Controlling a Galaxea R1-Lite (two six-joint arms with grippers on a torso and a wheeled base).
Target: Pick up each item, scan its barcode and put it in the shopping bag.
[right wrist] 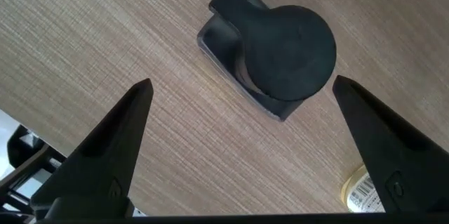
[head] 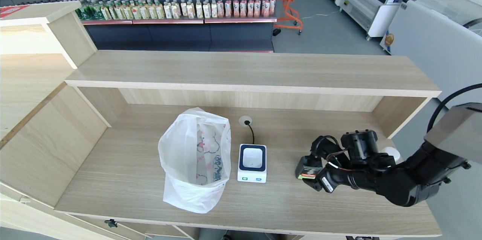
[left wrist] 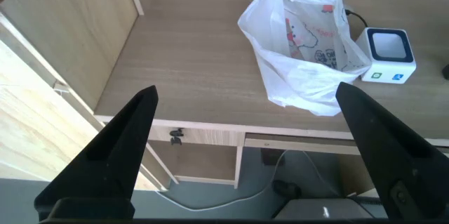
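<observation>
On the counter (head: 131,180), midway along: open white bag (head: 177,149), upright, with nothing inside; just beside it to the right, the scanner (head: 252,163). Over the right end: right gripper (right wrist: 242,85) spread wide, empty, above a black round-topped item (right wrist: 280,55); near that, a barcoded item (right wrist: 361,190). Before the near edge, leftward: left gripper (left wrist: 247,92) wide open, empty too.

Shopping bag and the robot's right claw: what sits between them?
A white barcode scanner, right beside the bag, seen in the head view.
</observation>
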